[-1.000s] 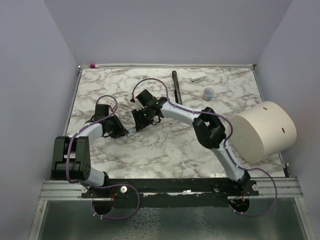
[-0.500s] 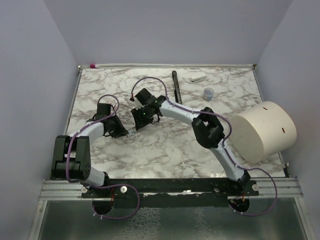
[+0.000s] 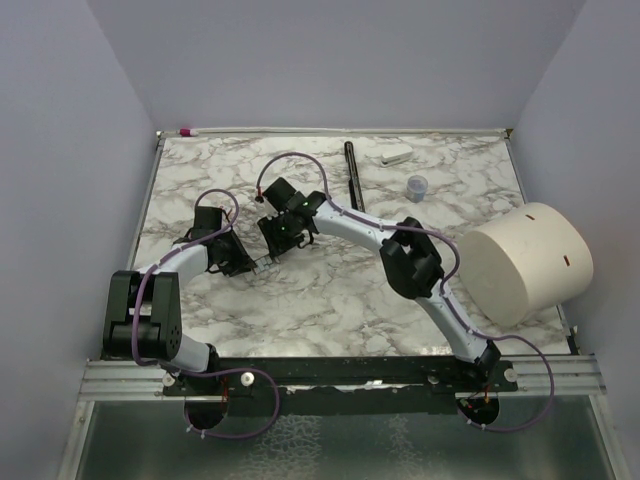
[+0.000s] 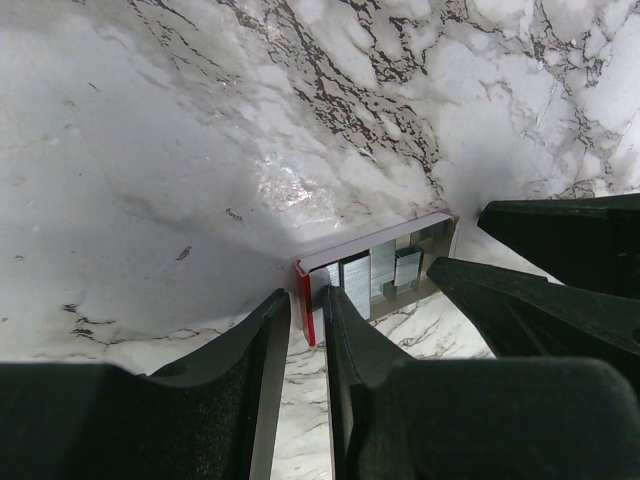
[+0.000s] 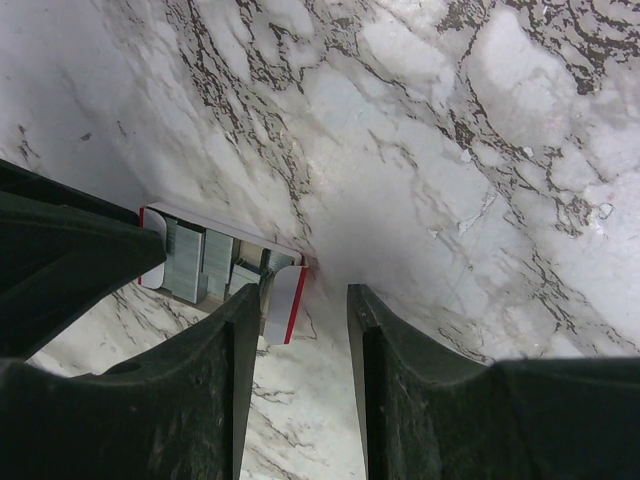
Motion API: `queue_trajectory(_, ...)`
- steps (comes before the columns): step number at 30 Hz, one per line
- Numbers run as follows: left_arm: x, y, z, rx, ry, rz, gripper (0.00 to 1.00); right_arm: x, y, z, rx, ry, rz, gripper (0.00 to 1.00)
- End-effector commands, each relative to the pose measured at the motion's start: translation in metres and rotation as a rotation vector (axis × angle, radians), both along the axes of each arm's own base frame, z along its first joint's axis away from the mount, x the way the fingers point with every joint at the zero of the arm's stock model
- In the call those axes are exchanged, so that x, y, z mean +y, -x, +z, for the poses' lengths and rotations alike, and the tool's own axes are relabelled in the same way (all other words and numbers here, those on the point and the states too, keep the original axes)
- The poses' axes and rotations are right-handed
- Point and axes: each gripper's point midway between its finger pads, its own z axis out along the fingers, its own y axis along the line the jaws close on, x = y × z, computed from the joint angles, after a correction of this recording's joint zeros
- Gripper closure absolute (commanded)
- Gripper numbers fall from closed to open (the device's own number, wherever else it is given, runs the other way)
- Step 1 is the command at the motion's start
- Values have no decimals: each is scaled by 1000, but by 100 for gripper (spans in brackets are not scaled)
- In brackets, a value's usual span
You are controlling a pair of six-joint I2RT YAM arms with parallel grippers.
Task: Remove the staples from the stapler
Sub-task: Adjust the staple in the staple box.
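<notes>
The marble table fills the overhead view, with a big cream cylinder at its right and the two arms meeting left of centre. There the left gripper is clenched on the red end of the staple box. The right gripper has its fingers parted loosely around the other end. Silvery staples sit in its open tray.

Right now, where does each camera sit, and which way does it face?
Top external: above, behind the arm bases, looking down on the marble table; both arms show.
Left wrist: on the left arm, facing down at the staple box; the left hand shows.
Right wrist: on the right arm, facing the staple box; the right hand shows.
Wrist views share the staple box.
</notes>
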Motion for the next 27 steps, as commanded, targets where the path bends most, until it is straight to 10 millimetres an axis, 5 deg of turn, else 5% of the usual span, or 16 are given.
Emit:
queue_trajectory(1,17,23,-24,104,-108,11,75,-15,1,-25,-16,121,-12,59)
queue_trajectory(27,19,25,-24,104,-119,14,75,-25,4,-21,67,-25,-41,67)
